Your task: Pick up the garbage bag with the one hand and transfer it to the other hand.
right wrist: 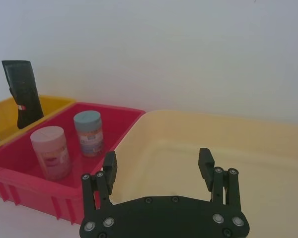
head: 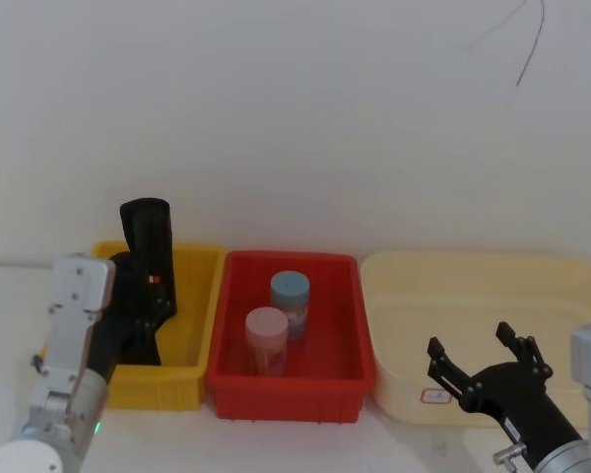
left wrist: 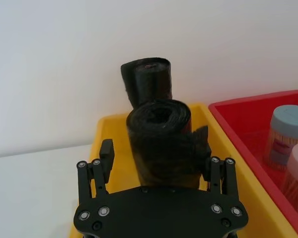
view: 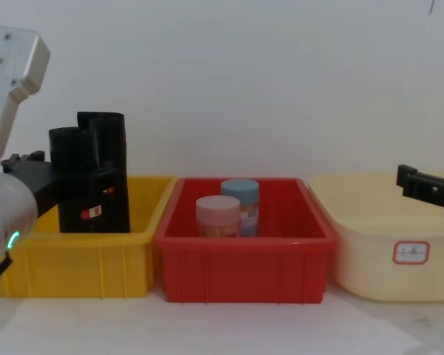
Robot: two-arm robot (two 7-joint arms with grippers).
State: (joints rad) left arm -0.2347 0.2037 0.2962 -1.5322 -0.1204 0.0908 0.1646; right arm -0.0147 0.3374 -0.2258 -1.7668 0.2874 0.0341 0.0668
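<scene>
Noted three bins in a row on the bench [view: 222, 329], with the wall [head: 295, 118] behind: left bin [view: 74, 266], middle bin [view: 244, 270], right bin [view: 370, 259], each just beside the next. Found the garbage bag [left wrist: 161, 116] upright in the left bin, between the fingers [left wrist: 107, 154] of the left gripper [left wrist: 156, 146], one finger apart from it. Found a second roll [left wrist: 146, 79] upright just behind it, nearer the wall. Recorded two jars in the middle bin: front jar [head: 266, 340] slightly left, rear jar [head: 290, 301] just behind and to its right. Located the right gripper [head: 471, 343], fingers apart, above the near part of the right bin.
</scene>
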